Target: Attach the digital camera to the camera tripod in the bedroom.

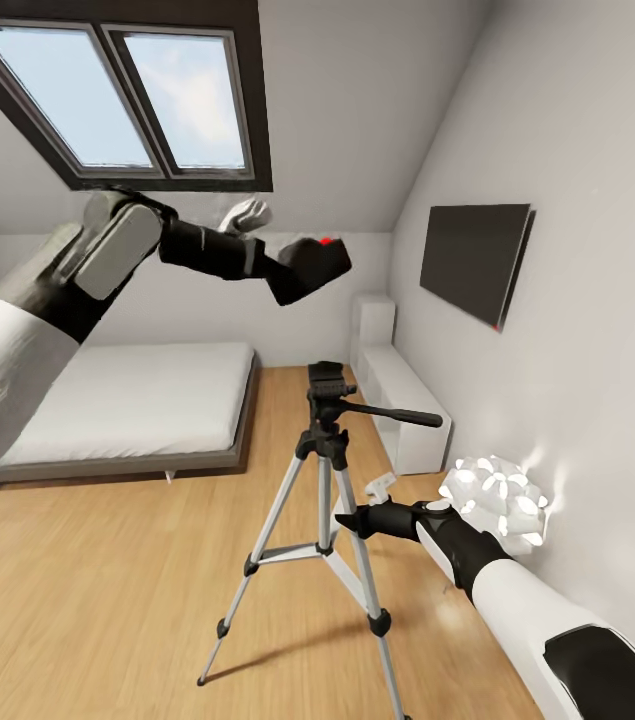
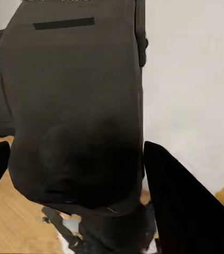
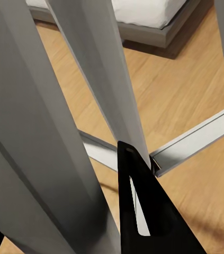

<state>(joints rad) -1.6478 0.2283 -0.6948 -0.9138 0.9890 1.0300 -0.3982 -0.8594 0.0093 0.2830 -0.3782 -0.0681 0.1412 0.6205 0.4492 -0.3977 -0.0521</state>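
The digital camera [image 1: 319, 262], black and boxy with a red dot on top, hangs high in the air above the camera tripod [image 1: 325, 470]. My left gripper [image 1: 295, 272] is shut on it. In the left wrist view the camera's dark body [image 2: 74, 100] sits between the two black fingers [image 2: 183, 206]. The tripod stands on the wood floor with three silver legs, and its black head [image 1: 329, 384] carries a long handle pointing right. My right gripper [image 1: 345, 520] is at the tripod's right leg, below the head. In the right wrist view a thick silver leg [image 3: 48, 159] lies between its fingers [image 3: 141, 211].
A low grey-and-white bed [image 1: 127, 405] stands at the left under a dark-framed skylight [image 1: 122, 95]. On the right wall hangs a dark screen [image 1: 475, 260] and, low down by the wall, there is a glowing white ball lamp [image 1: 497, 500]. A white cabinet [image 1: 397, 400] stands behind the tripod.
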